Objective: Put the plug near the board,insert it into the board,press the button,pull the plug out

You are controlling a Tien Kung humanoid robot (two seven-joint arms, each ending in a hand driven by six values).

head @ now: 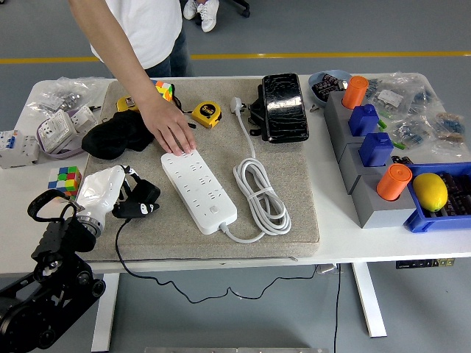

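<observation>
left hand (103, 195) gripping black plug (140, 200) | person's hand (171, 131) touching power strip (199, 188) | no legible writing

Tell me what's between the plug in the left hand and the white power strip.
Head view: only bare grey mat between the black plug and the power strip.

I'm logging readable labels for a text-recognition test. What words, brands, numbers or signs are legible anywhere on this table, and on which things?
None can be read.
Yellow tape measure: a dark round label, too blurred to read.
White breaker box at the left edge: marks too small.
Bagged parts at the right: any print too small.
White power strip: no print visible.
</observation>
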